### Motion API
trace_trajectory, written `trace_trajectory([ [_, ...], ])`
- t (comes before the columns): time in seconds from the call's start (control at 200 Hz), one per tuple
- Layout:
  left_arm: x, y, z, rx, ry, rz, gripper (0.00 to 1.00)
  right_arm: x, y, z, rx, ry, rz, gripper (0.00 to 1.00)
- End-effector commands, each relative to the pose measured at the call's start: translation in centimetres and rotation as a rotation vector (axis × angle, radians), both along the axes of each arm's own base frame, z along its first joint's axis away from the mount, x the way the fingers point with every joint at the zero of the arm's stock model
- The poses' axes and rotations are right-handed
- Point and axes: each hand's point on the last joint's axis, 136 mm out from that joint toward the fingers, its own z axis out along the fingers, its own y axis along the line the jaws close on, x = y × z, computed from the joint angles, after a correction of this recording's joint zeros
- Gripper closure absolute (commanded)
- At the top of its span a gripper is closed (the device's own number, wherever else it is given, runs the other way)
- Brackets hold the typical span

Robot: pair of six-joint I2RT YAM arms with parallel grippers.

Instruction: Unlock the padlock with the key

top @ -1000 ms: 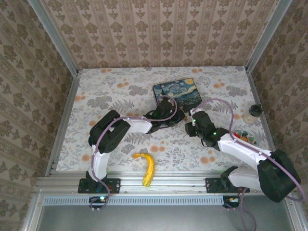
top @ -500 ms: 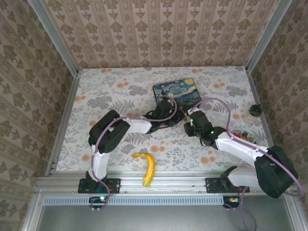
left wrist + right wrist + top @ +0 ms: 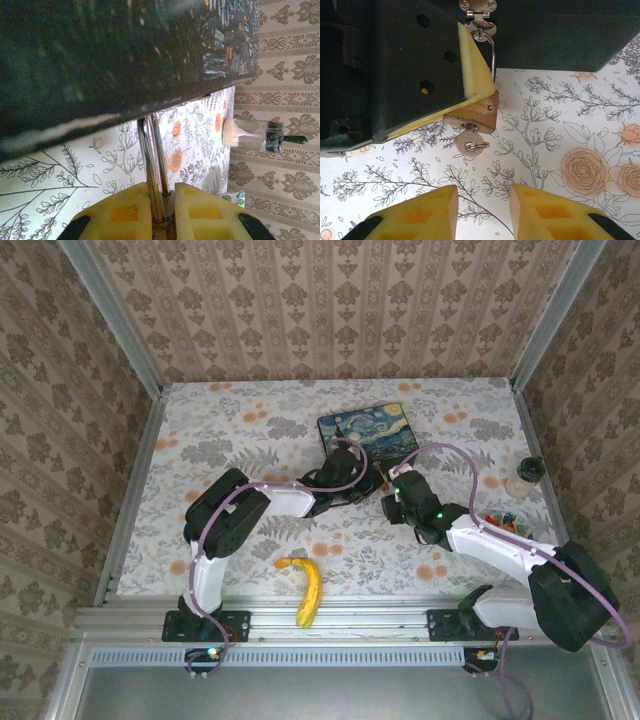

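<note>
The small brass padlock (image 3: 476, 116) hangs by its thin silvery shackle (image 3: 150, 155) from the hasp (image 3: 479, 20) of the starry-night tin box (image 3: 368, 430). My left gripper (image 3: 162, 200) is shut on the padlock, one yellow pad (image 3: 476, 65) lying flat along its body. The silver key (image 3: 468, 141), with a small ring through its head, sits in the keyhole under the padlock. My right gripper (image 3: 482, 202) is open just short of the key, touching nothing. In the top view the left gripper (image 3: 366, 480) and right gripper (image 3: 389, 502) meet at the tin's front edge.
A banana (image 3: 305, 590) lies near the front rail. A small bottle with a black cap (image 3: 525, 477) stands at the right wall, and a colourful packet (image 3: 505, 522) lies near it. The tin's dark front side stands close beside my left fingers.
My right gripper has shifted slightly left and toward the padlock over the last second. The left arm holds still.
</note>
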Motion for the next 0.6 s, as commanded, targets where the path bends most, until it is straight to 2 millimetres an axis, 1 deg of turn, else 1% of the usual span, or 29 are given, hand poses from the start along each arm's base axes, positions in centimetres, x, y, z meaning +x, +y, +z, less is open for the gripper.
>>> trace_trajectory([
  [0.0, -2.5, 2.8, -5.9, 0.111, 0.257, 0.018, 1.0, 0.3, -0.1, 0.4, -0.02, -0.018, -0.006, 0.66],
  [0.27, -2.6, 2.7, -6.0, 0.111, 0.269, 0.014, 1.0, 0.9, -0.3, 0.4, -0.042, -0.024, -0.029, 0.68],
  [0.375, -2.5, 2.8, -5.9, 0.11, 0.272, 0.013, 1.0, 1.3, -0.2, 1.0, -0.045, -0.043, -0.025, 0.69],
  [0.5, -2.4, 2.9, -5.6, 0.112, 0.268, 0.012, 1.0, 1.9, 0.2, 2.3, -0.044, -0.077, -0.006, 0.69],
  [0.595, -2.4, 2.9, -5.5, 0.11, 0.267, 0.01, 1.0, 2.2, 0.4, 2.7, -0.056, -0.085, 0.007, 0.69],
])
